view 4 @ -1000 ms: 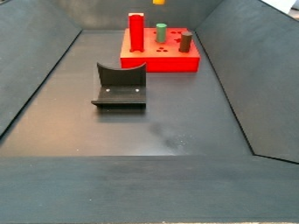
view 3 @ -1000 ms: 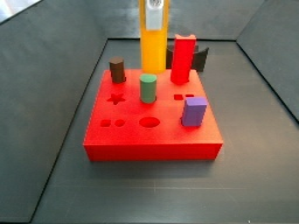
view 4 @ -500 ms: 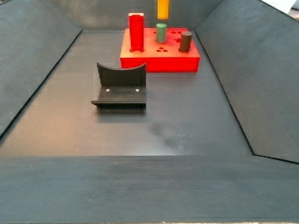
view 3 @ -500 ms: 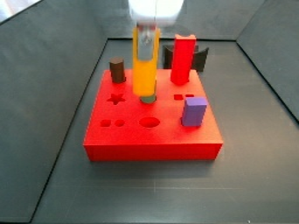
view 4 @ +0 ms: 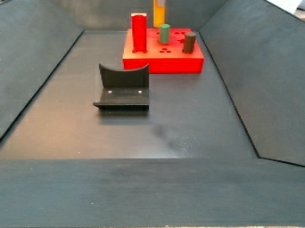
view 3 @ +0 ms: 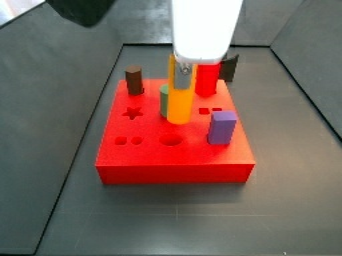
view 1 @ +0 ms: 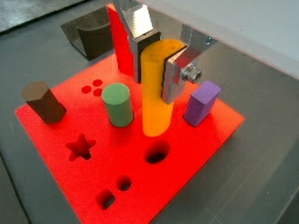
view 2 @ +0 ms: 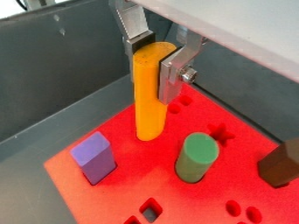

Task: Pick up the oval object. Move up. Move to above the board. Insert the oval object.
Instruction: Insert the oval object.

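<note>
Near end of the dark floor (view 4: 167, 116): the fixture (view 4: 123, 87), alone, well apart from the board (view 4: 179, 62) at the far end. A wrist view catches much of the fixture behind the tall red block (view 1: 121, 39).

On the board, front to back in a side view: purple block (view 3: 222, 127) near the front right, open round hole (view 3: 170, 141) and small square holes front left, star cutout (view 3: 132, 113), then green cylinder (view 3: 166, 100) mostly hidden behind the oval object (view 3: 179, 92), brown cylinder (view 3: 134, 79) back left.

Hand (view 1: 162, 59) is clamped on the upper part of the oval object, silver fingers (view 2: 176, 66) flat against both sides; the peg hangs upright over the board's middle. Both wrist views show its lower end still above the board surface, just beside the green cylinder (view 2: 197, 157), not yet in a hole.

In a side view the hand's white body blocks the peg's top and most of the red block; the fingers barely show.

In the distant side view the peg (view 4: 159, 11) is cut off by the frame; hand out of shot.
</note>
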Available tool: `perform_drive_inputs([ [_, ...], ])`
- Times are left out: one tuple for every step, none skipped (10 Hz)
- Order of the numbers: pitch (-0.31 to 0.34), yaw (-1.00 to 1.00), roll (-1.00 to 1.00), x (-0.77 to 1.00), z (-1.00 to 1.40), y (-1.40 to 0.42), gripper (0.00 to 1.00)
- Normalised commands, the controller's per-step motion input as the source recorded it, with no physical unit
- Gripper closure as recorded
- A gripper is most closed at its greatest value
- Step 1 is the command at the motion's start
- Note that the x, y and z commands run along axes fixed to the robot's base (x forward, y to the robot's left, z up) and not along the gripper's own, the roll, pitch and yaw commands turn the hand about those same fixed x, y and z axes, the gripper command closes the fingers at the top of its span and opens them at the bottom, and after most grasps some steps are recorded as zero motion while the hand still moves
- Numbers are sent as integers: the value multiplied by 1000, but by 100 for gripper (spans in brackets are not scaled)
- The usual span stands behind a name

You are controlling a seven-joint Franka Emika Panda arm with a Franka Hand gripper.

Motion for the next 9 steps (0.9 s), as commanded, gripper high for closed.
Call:
perform_drive_inputs([
  [-111, -34, 0, -46, -266, -69, 100],
  [-131, -17, 0, -131, -260, -134, 100],
  [-171, -20, 0, -60, -271, -131, 100],
  [-217, -23, 0, -49, -297, -80, 100],
  [-186, 0, 0, -66, -246, -89, 100],
  [-151, 0, 0, -80, -203, -86, 100],
  [-94, 0, 0, -80, -166, -134, 100],
  [-49, 0, 7, -37, -163, -114, 100],
  [-11, 0, 14, 0, -197, -57, 100],
])
